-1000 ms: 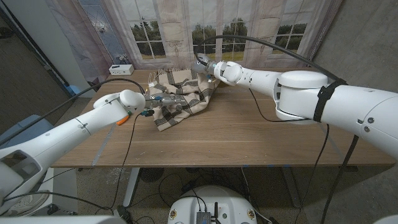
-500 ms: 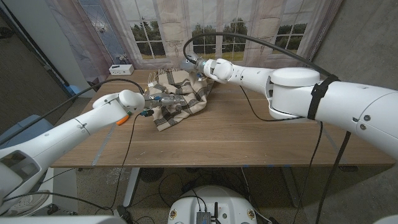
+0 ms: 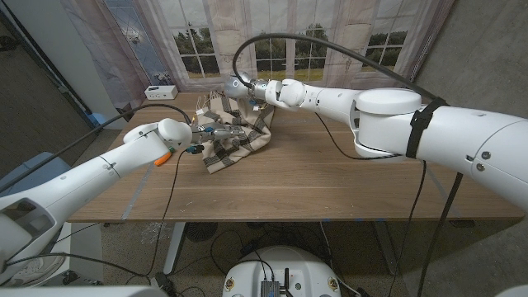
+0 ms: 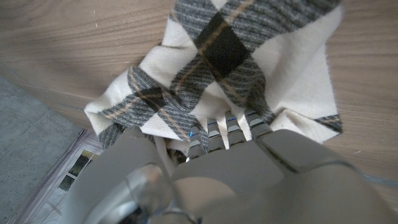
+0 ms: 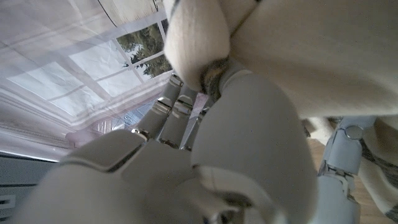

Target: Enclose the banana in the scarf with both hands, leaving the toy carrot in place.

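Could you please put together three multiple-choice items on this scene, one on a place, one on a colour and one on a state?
1. Where does the scarf lie?
A. on the far left part of the table
B. on the floor
C. at the table's near right corner

2. What colour is the toy carrot beside the left arm?
A. blue
B. orange
C. white

3. What is the right hand doing?
A. waiting open, away from the scarf
B. holding the white box
C. gripping scarf cloth

Key: 1 A, the head view shows it there; 2 B, orange shows by the left wrist; 3 C, the right wrist view shows cloth bunched in its fingers.
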`<state>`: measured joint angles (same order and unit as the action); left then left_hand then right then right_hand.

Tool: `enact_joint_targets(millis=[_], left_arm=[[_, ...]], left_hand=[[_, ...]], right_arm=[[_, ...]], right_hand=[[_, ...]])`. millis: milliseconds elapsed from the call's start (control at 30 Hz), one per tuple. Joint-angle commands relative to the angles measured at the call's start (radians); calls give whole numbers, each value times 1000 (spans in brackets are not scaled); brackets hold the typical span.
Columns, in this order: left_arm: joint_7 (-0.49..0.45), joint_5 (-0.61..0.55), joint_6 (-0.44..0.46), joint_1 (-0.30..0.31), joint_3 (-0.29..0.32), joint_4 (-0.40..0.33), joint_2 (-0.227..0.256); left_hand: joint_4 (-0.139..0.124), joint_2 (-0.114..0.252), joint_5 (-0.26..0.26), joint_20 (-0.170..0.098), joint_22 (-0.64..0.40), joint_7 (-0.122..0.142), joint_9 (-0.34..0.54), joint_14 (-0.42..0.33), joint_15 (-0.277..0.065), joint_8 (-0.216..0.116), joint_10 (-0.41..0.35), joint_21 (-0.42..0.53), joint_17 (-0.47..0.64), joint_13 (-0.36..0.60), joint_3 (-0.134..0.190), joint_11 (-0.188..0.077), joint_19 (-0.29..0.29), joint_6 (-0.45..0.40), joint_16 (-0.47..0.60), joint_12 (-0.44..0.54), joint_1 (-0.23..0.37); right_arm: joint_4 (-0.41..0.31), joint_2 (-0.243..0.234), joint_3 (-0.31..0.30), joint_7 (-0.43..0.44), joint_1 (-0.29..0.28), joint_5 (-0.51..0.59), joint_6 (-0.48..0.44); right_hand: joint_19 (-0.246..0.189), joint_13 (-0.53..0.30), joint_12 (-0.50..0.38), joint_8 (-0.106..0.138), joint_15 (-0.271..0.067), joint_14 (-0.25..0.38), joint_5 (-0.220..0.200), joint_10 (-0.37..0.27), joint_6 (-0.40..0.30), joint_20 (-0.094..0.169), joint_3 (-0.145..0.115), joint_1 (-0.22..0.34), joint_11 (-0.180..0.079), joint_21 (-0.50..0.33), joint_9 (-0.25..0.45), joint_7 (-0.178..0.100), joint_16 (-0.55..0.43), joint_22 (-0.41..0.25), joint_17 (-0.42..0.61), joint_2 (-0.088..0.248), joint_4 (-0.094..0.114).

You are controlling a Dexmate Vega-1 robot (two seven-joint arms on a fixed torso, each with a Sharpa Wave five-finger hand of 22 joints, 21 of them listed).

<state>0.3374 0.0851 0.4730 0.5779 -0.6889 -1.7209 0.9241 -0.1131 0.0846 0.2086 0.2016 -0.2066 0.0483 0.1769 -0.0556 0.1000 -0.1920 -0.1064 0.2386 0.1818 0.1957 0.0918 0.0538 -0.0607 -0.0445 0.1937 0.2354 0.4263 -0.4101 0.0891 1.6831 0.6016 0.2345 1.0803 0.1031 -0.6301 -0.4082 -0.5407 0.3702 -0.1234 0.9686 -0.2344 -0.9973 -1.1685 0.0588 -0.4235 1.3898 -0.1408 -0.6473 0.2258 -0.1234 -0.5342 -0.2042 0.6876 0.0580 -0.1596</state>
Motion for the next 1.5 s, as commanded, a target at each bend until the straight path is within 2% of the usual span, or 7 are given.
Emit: enact_joint_targets(millis=[33,733,933,1200,1333,1433,1500], left_arm=[[2,1,-2,2,-2,-4,2],[-4,0,5,14,3,-30,13],[-5,1,6,18,5,-35,15],[-7,2,6,22,8,-39,20],[-6,2,9,21,8,-40,21],[-4,0,8,20,7,-40,21],[-4,-1,8,19,7,-41,21]], left_hand=[[-1,-5,6,9,-3,3,2,-4,5,0,-7,4,0,-1,-7,-5,-7,-6,-2,-3,-9],[1,-4,8,11,-3,2,2,-3,5,1,-8,3,0,-1,-10,-4,-7,-7,-3,-5,-12],[1,-4,8,11,-3,2,2,-3,6,2,-8,3,0,-1,-11,-4,-7,-6,-3,-6,-14],[2,-4,9,11,-3,2,2,-2,5,2,-8,3,0,-1,-12,-3,-7,-6,-4,-7,-15],[2,-4,9,11,-3,3,2,-3,5,2,-8,3,0,-1,-13,-1,-7,-6,-4,-8,-15],[3,-4,10,10,-3,2,2,-2,5,2,-9,3,0,-1,-13,-1,-7,-6,-4,-8,-16],[3,-3,10,10,-3,2,2,-2,5,2,-8,3,0,-1,-13,-3,-7,-6,-4,-8,-16]], right_arm=[[65,39,11,202,-1,39,76],[43,29,42,515,10,64,134],[-47,-17,-28,515,-9,132,127],[-71,-35,-148,515,-64,241,96],[-81,-40,-193,515,-92,277,68],[-88,-44,-219,515,-108,291,51],[-99,-50,-233,515,-119,300,35]], right_hand=[[6,-8,-5,6,-114,27,-10,-27,-5,124,-1,4,21,-7,1,0,5,-1,6,-6,0],[18,-22,-2,7,-114,32,-22,-28,-7,128,-3,2,19,-24,0,-3,21,4,20,-9,2],[21,-23,0,7,-114,34,-25,-30,-9,126,-3,2,17,-28,-2,-3,25,5,24,-11,2],[22,0,21,-1,-114,43,-26,-34,0,115,-6,-4,11,-41,-8,-22,37,9,32,-18,2],[37,41,76,-37,-117,21,-19,6,49,84,-13,-21,-23,-63,-19,-71,87,13,29,-42,-1],[49,81,179,-114,-118,4,-21,123,138,51,-17,-41,-45,-89,-27,-82,144,22,43,-65,4],[48,84,216,-147,-117,1,-30,159,182,46,-30,-70,-50,-85,-28,-82,177,27,43,-66,7]])
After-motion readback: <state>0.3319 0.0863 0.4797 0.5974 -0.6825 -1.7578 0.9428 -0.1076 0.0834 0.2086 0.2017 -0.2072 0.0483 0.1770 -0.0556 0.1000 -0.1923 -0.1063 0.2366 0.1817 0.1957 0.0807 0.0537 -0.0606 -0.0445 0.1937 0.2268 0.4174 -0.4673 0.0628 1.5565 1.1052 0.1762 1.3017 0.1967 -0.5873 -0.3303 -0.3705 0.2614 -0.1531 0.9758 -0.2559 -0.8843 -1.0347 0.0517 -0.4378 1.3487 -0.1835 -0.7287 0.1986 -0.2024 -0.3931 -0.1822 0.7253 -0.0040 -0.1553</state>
